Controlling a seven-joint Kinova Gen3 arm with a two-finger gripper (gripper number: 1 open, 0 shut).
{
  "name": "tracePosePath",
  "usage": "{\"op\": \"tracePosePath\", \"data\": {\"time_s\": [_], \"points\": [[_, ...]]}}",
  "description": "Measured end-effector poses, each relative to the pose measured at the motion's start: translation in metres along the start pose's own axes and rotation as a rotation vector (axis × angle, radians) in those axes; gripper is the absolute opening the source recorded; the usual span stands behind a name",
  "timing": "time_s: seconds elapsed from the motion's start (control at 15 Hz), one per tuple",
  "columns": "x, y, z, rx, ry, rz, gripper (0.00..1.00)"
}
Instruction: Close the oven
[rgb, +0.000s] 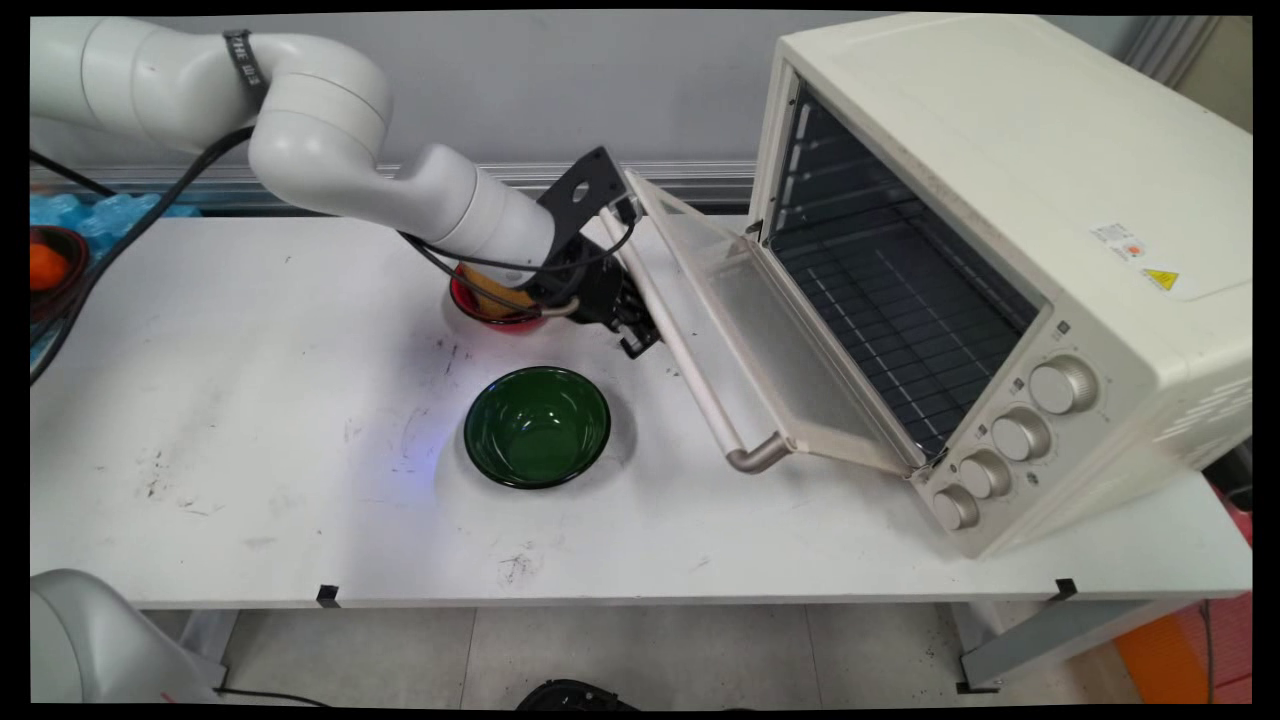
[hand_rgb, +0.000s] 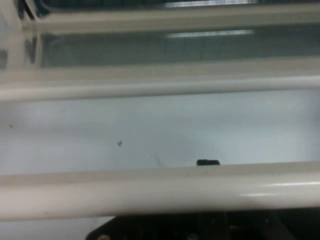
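Note:
A cream toaster oven (rgb: 1000, 150) stands on the right of the white table (rgb: 250, 480), its glass door (rgb: 770, 330) hanging partly open toward the left. My gripper (rgb: 638, 338) is low against the upper stretch of the door's long handle bar (rgb: 700, 395). In the hand view the handle bar (hand_rgb: 160, 192) runs straight across just in front of the hand. Above it only a single black tip of the gripper (hand_rgb: 207, 162) shows, the fingers looking shut together behind the bar. Nothing is held between them.
A red bowl (rgb: 492, 312) with something tan in it sits under the arm's wrist. An empty green bowl (rgb: 537, 427) lies in front of it. A dark bowl holding an orange (rgb: 45, 265) and blue packaging (rgb: 100, 215) are at the far left.

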Motion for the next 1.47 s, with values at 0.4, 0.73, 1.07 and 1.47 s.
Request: {"op": "tracePosePath", "data": {"time_s": [0.4,0.73,1.07,1.47], "points": [[0.027,0.012,0.005,-0.003,0.057,0.006,0.00],[0.043,0.008,0.002,0.008,0.106,-0.001,0.00],[0.062,0.004,0.001,0.018,0.155,-0.007,0.00],[0.092,0.000,-0.001,0.031,0.225,-0.021,0.00]]}}
